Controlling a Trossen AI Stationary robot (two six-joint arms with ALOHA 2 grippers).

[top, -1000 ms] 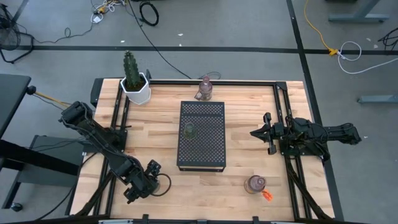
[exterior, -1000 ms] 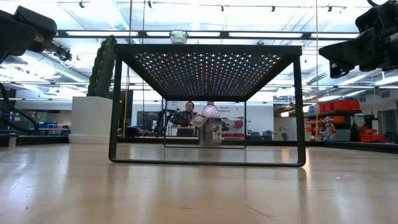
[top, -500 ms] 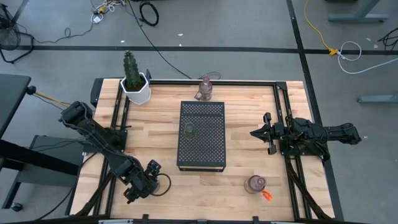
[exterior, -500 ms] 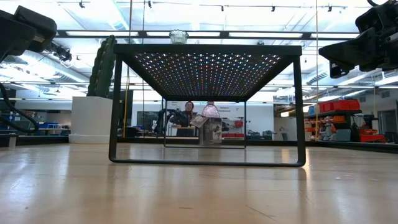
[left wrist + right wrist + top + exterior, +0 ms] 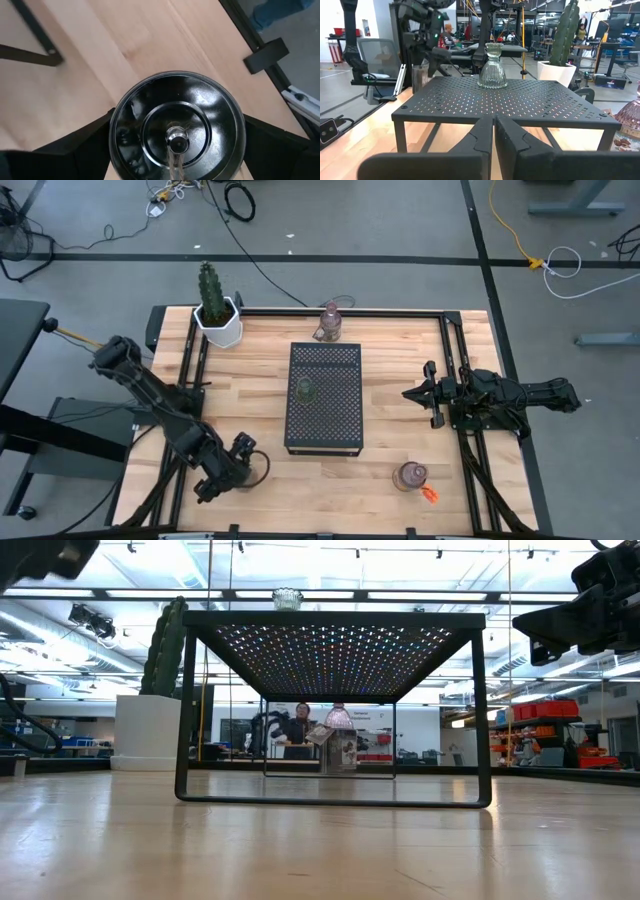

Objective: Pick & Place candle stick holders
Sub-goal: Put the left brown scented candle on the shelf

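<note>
**Left gripper lifts a wide clear holder at the table's near-left**

The wooden table [image 5: 400, 435] carries a black perforated metal stand [image 5: 325, 420] at its centre, standing on four thin legs. At the far-left corner sits a white pot with cactus [image 5: 216, 310], set well apart from the stand.

The left arm reaches along the table's left edge to the near-left area, where the left gripper [image 5: 243, 465] is lifting a wide silvery-clear candle stick holder [image 5: 176, 127]. In the left wrist view this holder fills the space between the two dark fingers [image 5: 75, 150]; the jaws are spread wide, one on each side of the glass, and hold it.

The right arm waits at the table's right edge, level with the stand, and the right gripper [image 5: 412, 393] points left toward it with its jaws pressed together and nothing between them.

A green candle stick holder [image 5: 305, 390] stands upright on top of the stand, toward its left side. A pink-purple candle stick holder [image 5: 330, 323] stands at the far edge of the table, just beyond the stand, with a small tag beside it. Another pink-purple holder [image 5: 410, 475] stands near the near-right corner, an orange tag [image 5: 430, 495] just beside it.
</note>
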